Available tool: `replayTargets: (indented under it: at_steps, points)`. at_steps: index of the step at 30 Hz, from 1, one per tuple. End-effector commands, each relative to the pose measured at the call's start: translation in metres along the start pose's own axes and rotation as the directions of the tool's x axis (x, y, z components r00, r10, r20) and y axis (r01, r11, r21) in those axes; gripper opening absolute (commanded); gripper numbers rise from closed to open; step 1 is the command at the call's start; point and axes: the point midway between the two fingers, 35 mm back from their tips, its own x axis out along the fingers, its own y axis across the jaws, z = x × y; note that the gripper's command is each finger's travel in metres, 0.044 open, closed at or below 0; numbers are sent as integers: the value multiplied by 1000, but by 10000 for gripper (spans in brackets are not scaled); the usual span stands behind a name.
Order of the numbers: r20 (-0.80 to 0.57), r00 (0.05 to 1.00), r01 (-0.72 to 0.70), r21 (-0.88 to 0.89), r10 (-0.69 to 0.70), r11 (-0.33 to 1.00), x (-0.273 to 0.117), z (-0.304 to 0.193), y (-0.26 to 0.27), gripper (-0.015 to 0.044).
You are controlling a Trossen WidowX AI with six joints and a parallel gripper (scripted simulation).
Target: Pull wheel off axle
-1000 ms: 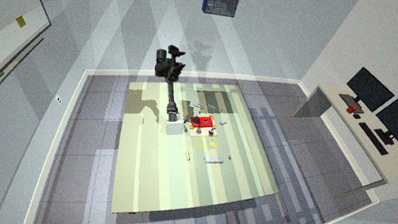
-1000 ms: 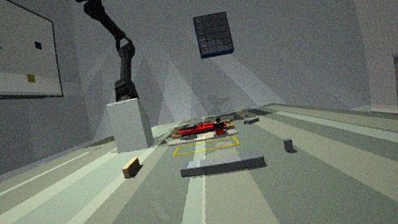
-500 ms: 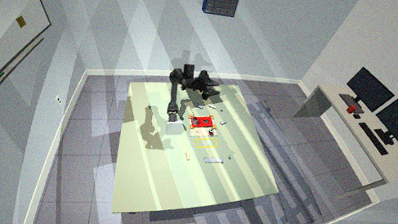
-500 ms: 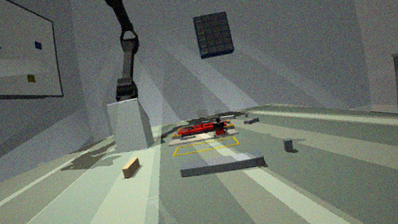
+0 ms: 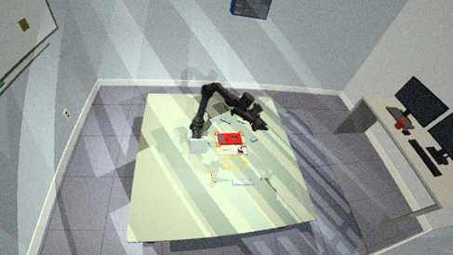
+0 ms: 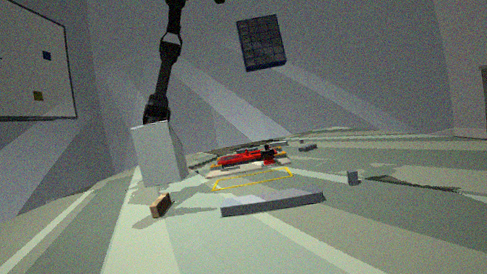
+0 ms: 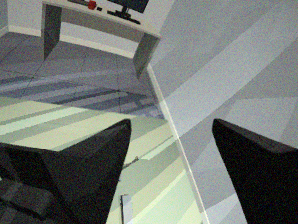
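Item: wheel (image 5: pixel 240 151), small, dark, seated on its upright axle at the lower right corner of the red fixture (image 5: pixel 229 138), centre of the top view. In the exterior view it shows as a small dark shape (image 6: pixel 267 153) at the right end of the red piece, mid-frame. Too small for hub or rim detail to be made out.

Destination: marked area (image 5: pixel 234 162), a yellow-outlined rectangle on the table (image 5: pixel 175 199), just below the fixture in the top view and just in front of it in the exterior view (image 6: pixel 252 178). Nothing lies inside the outline.

End effector: gripper (image 5: pixel 262 126), high above the table, right of and above the fixture in the top view, well apart from the wheel. In the wrist view, two dark fingers stand apart with only table and wall between them. Jaws partly open, holding nothing.

Handling, judged: probably a light, rigid part, unlikely to deform or break under a moderate squeeze. Its round rim may slip or twist between flat pads. Best hold likely across the rim on opposite sides, jaws level and centred over the axle, then a straight upward pull so the bore does not bind on the shaft.

Status, judged: approach stage; wheel not yet reached.
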Motion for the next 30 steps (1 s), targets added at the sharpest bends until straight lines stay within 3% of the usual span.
replayTargets:
  at_steps: [1,8,16,20,25,27,30]
  points:
    - [-139,986,-57,220,89,974,37,-38,40,300]
    - [-329,918,-20,520,222,854,74,-88,103,300]
    - [-578,724,288,750,376,596,97,-160,192,300]
    - [-695,579,525,718,428,457,95,-200,237,300]
    - [-812,366,800,524,456,291,81,-248,289,300]
    - [-836,306,858,449,456,248,75,-260,301,300]
    - [-838,298,865,439,456,242,74,-261,302,300]
